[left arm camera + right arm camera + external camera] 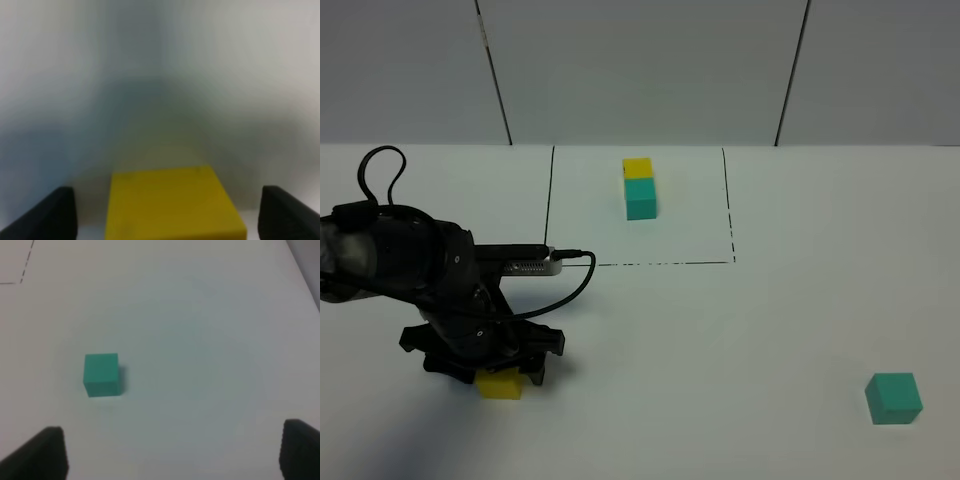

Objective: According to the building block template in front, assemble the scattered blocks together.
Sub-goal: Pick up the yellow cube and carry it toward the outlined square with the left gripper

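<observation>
Yellow block (500,385) sits near the front-left corner of the worktop (720,340), with the left gripper (495,365) lowered over it. In the left wrist view the jaws stand open on either side of the block, with a clear gap at each side, so nothing is gripped yet. The teal block (893,398) lies well apart from it, near the front-right corner. The right gripper (172,455) hangs above that block with its jaws open and empty; the block lies ahead of the fingers, not between them. The template (639,188) stands toward the back edge, about midway across, inside a thin black outline (640,263). Its yellow cube is at the back and its teal cube touches it in front. The step in hand looks like the pick-up of the yellow block, and no joining has begun. Next, the left jaws should close squarely on two opposite faces, and the block should then be lifted without twisting. It would then go toward the middle of the worktop, so that the teal block can be set against its front face, as the template shows.
</observation>
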Tool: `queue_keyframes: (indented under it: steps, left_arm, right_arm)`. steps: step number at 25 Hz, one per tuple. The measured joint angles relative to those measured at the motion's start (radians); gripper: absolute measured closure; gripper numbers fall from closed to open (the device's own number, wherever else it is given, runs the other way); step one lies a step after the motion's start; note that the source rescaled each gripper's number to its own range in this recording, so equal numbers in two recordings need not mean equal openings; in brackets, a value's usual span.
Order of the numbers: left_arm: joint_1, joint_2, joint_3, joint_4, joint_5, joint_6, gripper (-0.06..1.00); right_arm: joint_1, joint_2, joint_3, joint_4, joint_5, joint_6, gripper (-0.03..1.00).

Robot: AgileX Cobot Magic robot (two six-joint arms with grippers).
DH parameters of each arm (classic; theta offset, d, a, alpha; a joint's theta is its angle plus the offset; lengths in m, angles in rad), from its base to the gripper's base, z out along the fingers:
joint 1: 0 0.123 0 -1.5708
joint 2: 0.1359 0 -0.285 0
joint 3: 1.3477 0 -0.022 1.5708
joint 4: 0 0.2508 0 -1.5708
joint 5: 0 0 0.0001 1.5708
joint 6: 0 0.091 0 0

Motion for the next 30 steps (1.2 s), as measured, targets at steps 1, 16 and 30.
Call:
queue_keyframes:
  steps: [1, 16, 30]
  left_arm:
    - [0.000, 0.001, -0.001, 0.000, 0.001, -0.001, 0.30]
    - [0.002, 0.009, -0.007, -0.034, 0.040, 0.004, 0.75]
    - [0.002, 0.010, -0.009, -0.033, 0.068, 0.004, 0.93]
  right_arm:
    - [0.000, 0.000, 0.000, 0.000, 0.000, 0.000, 0.26]
    - [0.000, 0.000, 0.000, 0.000, 0.000, 0.000, 0.26]
    - [0.000, 0.000, 0.000, 0.000, 0.000, 0.000, 0.26]
